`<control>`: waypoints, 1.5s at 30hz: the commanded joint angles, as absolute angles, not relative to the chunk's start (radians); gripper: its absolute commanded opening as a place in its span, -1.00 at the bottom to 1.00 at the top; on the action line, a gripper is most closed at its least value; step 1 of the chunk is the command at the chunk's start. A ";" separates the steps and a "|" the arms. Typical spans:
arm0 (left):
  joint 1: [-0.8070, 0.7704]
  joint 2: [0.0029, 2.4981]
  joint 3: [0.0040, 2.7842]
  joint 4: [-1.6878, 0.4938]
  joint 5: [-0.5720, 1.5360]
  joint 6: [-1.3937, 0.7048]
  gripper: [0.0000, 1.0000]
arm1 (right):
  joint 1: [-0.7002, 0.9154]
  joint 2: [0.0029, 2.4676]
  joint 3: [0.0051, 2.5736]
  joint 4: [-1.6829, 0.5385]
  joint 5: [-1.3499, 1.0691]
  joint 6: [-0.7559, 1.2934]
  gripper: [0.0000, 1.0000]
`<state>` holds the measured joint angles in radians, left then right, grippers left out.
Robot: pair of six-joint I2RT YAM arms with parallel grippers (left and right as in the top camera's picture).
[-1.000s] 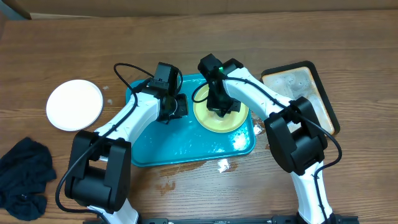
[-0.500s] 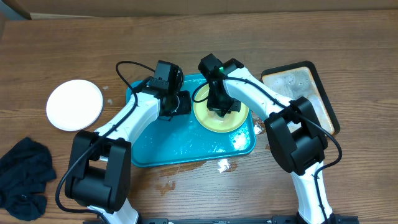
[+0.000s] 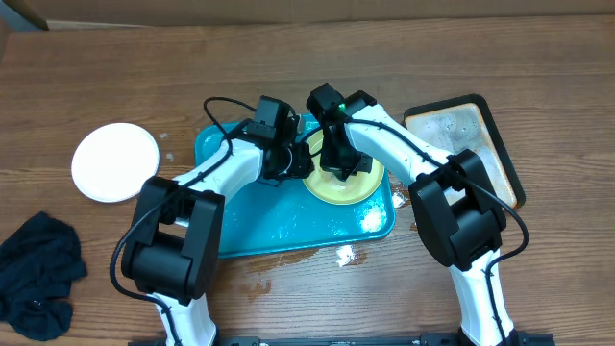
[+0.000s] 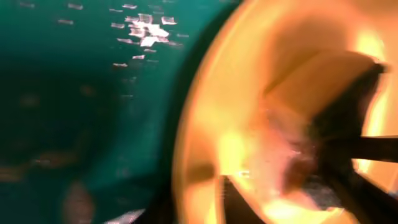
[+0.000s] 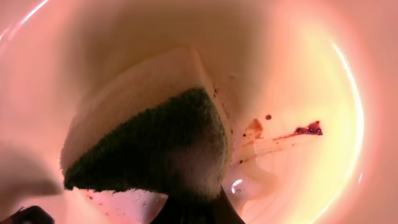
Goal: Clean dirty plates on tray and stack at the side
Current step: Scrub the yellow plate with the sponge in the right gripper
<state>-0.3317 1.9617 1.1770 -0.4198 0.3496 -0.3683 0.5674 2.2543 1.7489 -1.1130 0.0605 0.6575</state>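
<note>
Plates lie apart on the table [image 3: 384, 58]: the tray [image 3: 259, 221] carries the yellow plate [image 3: 360, 187], and a white plate [image 3: 115, 161] sits off left. Scrubbing is in hand, with the right gripper [image 3: 338, 168] pinching a sponge [image 5: 161, 143] against the yellow plate. The left gripper [image 3: 296, 163] is at its rim, slightly open, closing or not I cannot tell. Next, I judge: wipe the red smear [image 5: 308, 129]. No legible writing.
</note>
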 commanded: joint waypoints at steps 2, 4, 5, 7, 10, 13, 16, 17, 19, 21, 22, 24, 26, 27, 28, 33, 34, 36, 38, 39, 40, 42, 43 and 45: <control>-0.352 2.012 1.166 -0.421 0.378 -0.364 -0.92 | 0.554 2.302 1.703 -1.112 0.072 0.655 -0.92; -0.352 2.012 1.166 -0.430 0.378 -0.363 -0.92 | 0.554 2.302 1.703 -1.112 0.067 0.655 -0.92; -0.352 2.012 1.166 -0.434 0.378 -0.363 -0.92 | 0.554 2.302 1.703 -1.111 0.065 0.655 -0.92; -0.352 2.012 1.166 -0.435 0.379 -0.363 -0.92 | 0.554 2.302 1.703 -1.111 0.065 0.655 -0.92; -0.352 2.012 1.166 -0.432 0.394 -0.363 -0.92 | 0.554 2.302 1.703 -1.111 0.065 0.655 -0.92; -0.352 2.012 1.166 -0.432 0.409 -0.361 -0.92 | 0.554 2.302 1.703 -1.111 0.065 0.655 -0.92; -0.352 2.012 1.166 -0.426 0.473 -0.298 -0.92 | 0.554 2.302 1.703 -1.111 0.065 0.655 -0.92; -0.352 2.012 1.166 -0.427 0.482 -0.290 -0.92 | 0.554 2.302 1.703 -1.111 0.065 0.655 -0.92; -0.352 2.012 1.166 -0.432 0.479 -0.293 -0.92 | 0.554 2.302 1.703 -1.110 0.068 0.655 -0.92; -0.352 2.012 1.166 -0.438 0.444 -0.330 -0.92 | 0.548 2.302 1.703 -1.108 0.084 0.656 -0.92; -0.352 2.012 1.166 -0.445 0.429 -0.344 -0.92 | 0.542 2.302 1.703 -1.110 0.096 0.657 -0.92; -0.352 2.012 1.166 -0.459 0.403 -0.348 -0.92 | 0.526 2.302 1.706 -1.126 0.128 0.669 -0.92; -0.352 2.012 1.166 -0.475 0.377 -0.348 -0.92 | 0.502 2.302 1.715 -1.156 0.171 0.690 -0.92; -0.352 2.012 1.166 -0.485 0.368 -0.349 -0.92 | 0.489 2.302 1.719 -1.166 0.181 0.690 -0.92; -0.352 2.012 1.166 -0.490 0.361 -0.352 -0.92 | 0.474 2.302 1.724 -1.179 0.184 0.690 -0.92; -0.352 2.012 1.166 -0.498 0.329 -0.373 -0.92 | 0.412 2.302 1.729 -1.223 0.217 0.715 -0.92; -0.352 2.012 1.166 -0.497 0.330 -0.374 -0.92 | 0.405 2.302 1.729 -1.224 0.215 0.713 -0.92; -0.352 2.012 1.166 -0.496 0.329 -0.375 -0.92 | 0.399 2.302 1.729 -1.229 0.200 0.701 -0.92; -0.352 2.012 1.166 -0.496 0.330 -0.375 -0.92 | 0.400 2.302 1.729 -1.221 0.169 0.663 -0.92; -0.352 2.012 1.166 -0.496 0.330 -0.375 -0.92 | 0.406 2.302 1.729 -1.213 0.147 0.645 -0.92; -0.352 2.012 1.166 -0.496 0.329 -0.375 -0.91 | 0.415 2.302 1.729 -1.200 0.115 0.618 -0.92; -0.352 2.012 1.166 -0.496 0.331 -0.382 -0.92 | 0.436 2.302 1.729 -1.179 0.063 0.593 -0.92; -0.352 2.012 1.166 -0.496 0.330 -0.382 -0.92 | 0.450 2.302 1.729 -1.171 0.045 0.594 -0.92; -0.352 2.012 1.166 -0.496 0.331 -0.382 -0.92 | 0.482 2.302 1.729 -1.148 0.010 0.587 -0.92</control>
<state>-0.3405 1.9690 1.1885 -0.4728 0.3515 -0.3920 0.4332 2.2543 1.7508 -1.1934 0.0875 0.6193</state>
